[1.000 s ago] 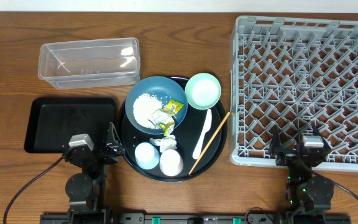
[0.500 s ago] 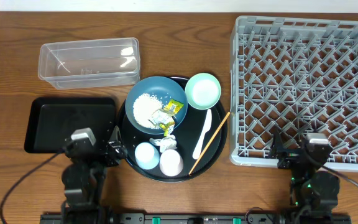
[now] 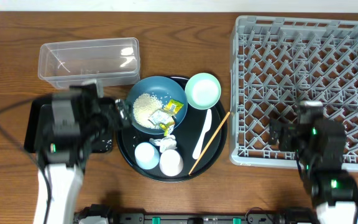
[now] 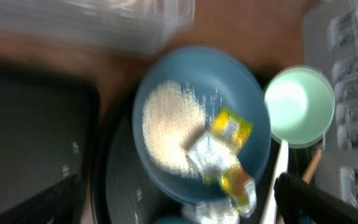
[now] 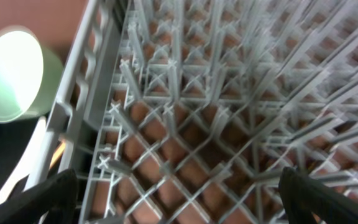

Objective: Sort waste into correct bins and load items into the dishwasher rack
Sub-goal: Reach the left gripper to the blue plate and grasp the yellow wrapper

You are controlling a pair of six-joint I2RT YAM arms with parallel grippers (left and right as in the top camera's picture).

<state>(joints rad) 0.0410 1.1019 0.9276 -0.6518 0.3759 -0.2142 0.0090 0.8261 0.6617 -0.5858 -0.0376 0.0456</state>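
Left tool (image 3: 118,116): fingers spread wide, released, nothing held; hovers above the left edge of the dark blue round bowl (image 3: 161,81).
Bowl contents: loose white rice grains (image 3: 144,109), yellow-green printed wrapper (image 3: 174,107); a silver scrap (image 4: 205,154) appears to lie against the wrapper, wrist view blurred.
Bowl location: on the large round black tray (image 3: 213,149), just beside the small mint-green bowl (image 3: 202,91).
Right tool (image 3: 279,134): released, empty, over the near-left part of the square grey plastic pegged rack (image 3: 235,93).
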